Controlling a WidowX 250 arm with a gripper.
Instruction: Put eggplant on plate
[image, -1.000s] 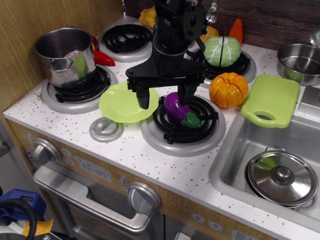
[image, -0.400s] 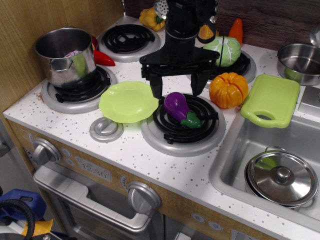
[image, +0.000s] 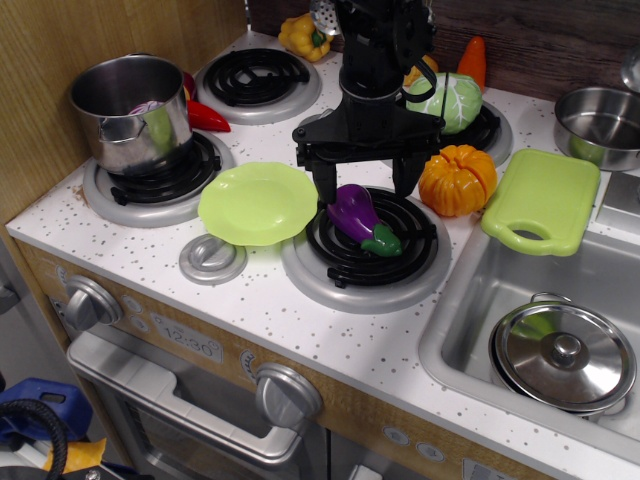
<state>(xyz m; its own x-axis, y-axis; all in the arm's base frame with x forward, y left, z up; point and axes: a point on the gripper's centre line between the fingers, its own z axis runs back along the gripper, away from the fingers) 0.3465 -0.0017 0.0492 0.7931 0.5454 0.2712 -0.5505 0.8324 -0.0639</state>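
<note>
The purple eggplant (image: 356, 216) with its green stem cap lies on the front right burner (image: 365, 250), stem toward the front right. The round lime-green plate (image: 256, 203) rests just left of that burner, partly over its rim. My black gripper (image: 364, 182) hangs open just behind and above the eggplant, one finger at its left end and one to its right. The fingers do not touch it.
An orange pumpkin (image: 457, 180) and a lime-green cutting board (image: 541, 199) sit to the right. A steel pot (image: 130, 112) stands on the left burner. A cabbage (image: 446, 101) is behind. The sink (image: 480, 300) holds a lidded pot (image: 563, 352).
My gripper has moved right and back, from over the plate's edge and the eggplant to behind the eggplant, staying open. The eggplant and plate have not moved.
</note>
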